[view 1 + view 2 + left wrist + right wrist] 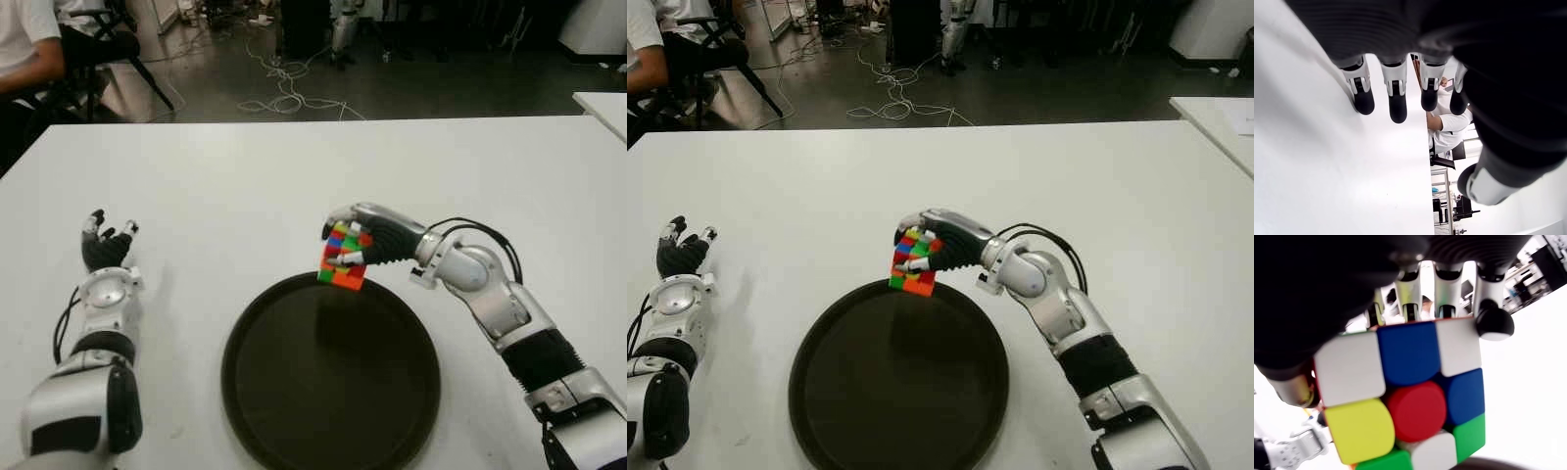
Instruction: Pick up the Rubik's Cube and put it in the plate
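Right hand (367,240) fingers grasp Rubik's Cube (345,258) over plate (294,411) far rim; early release risks it tumbling onto tabletop (245,176); left hand (106,250) fingers relaxed, empty.

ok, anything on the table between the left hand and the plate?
Nothing: in the left eye view only bare white table separates the idle left hand from the plate.

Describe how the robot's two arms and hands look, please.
Both arms have silver-grey metal shells with black ribbed sections and round silver wrist joints. The left hand and right hand are black, with pale finger segments and black fingertips. Black cables loop beside the right wrist.
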Motion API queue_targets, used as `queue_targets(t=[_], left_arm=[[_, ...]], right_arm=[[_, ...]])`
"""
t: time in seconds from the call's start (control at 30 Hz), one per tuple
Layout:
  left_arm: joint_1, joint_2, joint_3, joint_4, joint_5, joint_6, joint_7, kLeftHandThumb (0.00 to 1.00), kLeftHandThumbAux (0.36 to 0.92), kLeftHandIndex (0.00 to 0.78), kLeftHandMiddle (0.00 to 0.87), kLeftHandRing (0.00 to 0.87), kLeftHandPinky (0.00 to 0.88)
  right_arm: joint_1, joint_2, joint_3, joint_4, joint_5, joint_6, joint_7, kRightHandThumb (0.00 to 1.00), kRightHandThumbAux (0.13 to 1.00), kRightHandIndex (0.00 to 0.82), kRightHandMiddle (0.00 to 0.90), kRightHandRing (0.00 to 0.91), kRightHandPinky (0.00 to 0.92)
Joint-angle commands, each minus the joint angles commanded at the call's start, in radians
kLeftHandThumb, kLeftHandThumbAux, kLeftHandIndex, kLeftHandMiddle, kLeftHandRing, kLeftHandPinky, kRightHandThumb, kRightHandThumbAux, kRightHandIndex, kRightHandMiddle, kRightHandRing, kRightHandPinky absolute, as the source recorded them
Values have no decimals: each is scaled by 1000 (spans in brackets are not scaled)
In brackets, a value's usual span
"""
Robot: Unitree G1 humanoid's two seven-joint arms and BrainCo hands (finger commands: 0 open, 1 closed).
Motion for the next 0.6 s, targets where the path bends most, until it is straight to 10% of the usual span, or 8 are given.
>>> queue_targets(t=[0.6], left_arm=[[1,-1,11,1,-3,3,6,0,719,36,84,79,68]], right_arm=[[20,-21,37,-36,-11,-70,38,708,718,438,853,863,858]])
